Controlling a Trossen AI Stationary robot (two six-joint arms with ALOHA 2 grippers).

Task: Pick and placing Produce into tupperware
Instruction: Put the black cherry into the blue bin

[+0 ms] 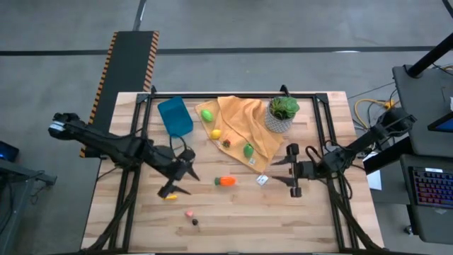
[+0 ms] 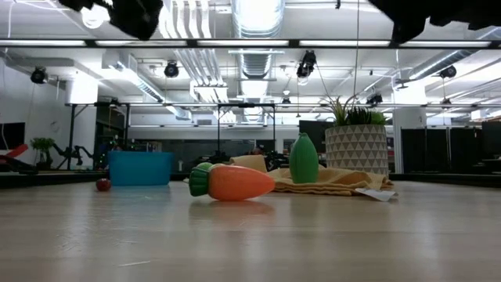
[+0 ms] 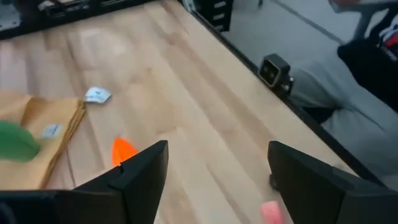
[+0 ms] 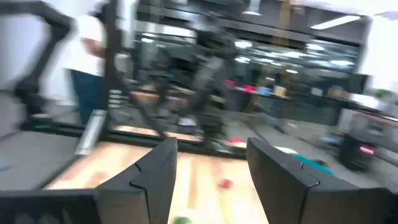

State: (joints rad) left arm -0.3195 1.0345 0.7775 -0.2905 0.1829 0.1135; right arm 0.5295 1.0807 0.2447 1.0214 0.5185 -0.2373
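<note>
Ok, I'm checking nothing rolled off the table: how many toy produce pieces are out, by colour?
Green pieces: 2
Yellow pieces: 2
Orange piece: 1
Pink piece: 1
Red pieces: 2
Dark piece: 1
Total: 9

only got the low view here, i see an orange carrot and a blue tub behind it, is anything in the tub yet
Observer: No. From above, the tupperware is empty, sitting just left of the orange cloth.
Operator: where are the grippers, i only see dark shapes up top
Observer: The left gripper hangs open left of the carrot; the right gripper hangs open on the carrot's other side, holding nothing.
Operator: any produce i can't see
Observer: Yes, a small pink piece and a dark piece lie on the bare wood on the near side of the left gripper.
</note>
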